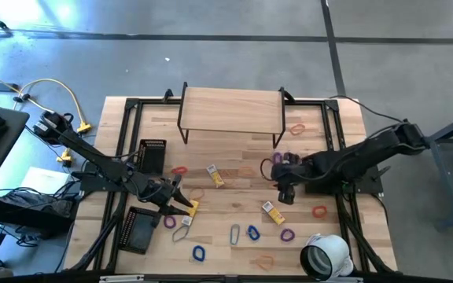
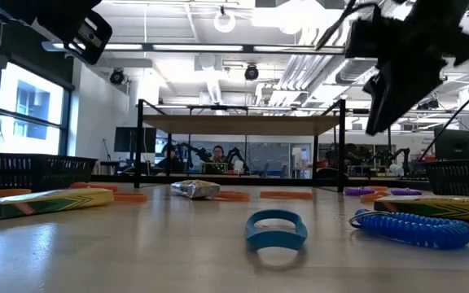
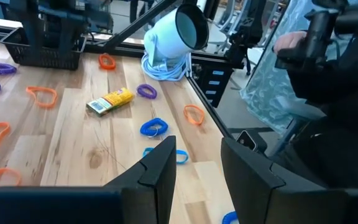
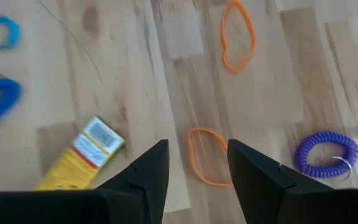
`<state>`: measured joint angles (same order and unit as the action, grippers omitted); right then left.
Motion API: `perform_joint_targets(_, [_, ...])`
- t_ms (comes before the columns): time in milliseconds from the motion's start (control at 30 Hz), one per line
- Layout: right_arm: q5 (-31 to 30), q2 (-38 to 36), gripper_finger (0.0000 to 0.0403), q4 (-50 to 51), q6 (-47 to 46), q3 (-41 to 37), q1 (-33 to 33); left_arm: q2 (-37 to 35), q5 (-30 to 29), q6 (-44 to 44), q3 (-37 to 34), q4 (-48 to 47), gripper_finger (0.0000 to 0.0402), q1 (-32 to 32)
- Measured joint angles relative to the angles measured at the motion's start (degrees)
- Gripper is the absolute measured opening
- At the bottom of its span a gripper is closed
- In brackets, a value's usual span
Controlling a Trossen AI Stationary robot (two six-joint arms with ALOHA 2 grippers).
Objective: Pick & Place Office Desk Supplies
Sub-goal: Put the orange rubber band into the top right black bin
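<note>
two grippers, left [image 1: 181,198] and right [image 1: 283,191], both open and empty above the table [image 1: 234,149]; three yellow-and-white packets [image 1: 272,212] among scattered loops.

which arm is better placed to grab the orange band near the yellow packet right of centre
Right. The right gripper hovers open above that orange band; the left gripper is across the table.

Three yellow packets [image 1: 215,177], two black mesh baskets [image 1: 152,155], one white cylinder [image 1: 325,255]
</note>
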<state>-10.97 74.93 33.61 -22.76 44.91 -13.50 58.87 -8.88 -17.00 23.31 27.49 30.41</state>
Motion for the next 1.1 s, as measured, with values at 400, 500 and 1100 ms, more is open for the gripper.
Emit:
perform_joint_targets(400, [-3.9,12.3,0.0151,-0.3,11.1,0.0,1.2,0.0,0.0,-0.6,0.0,0.0,0.0123,0.0])
perform_joint_targets(500, [-3.5,13.9,0.0151,-0.4,10.6,0.0,2.4,0.0,0.0,-0.6,0.0,0.0,0.0123,0.0])
perform_joint_targets(1100, [5.3,15.5,0.0151,-1.7,15.8,0.0,10.7,0.0,0.0,-0.4,0.0,0.0,0.0123,0.0])
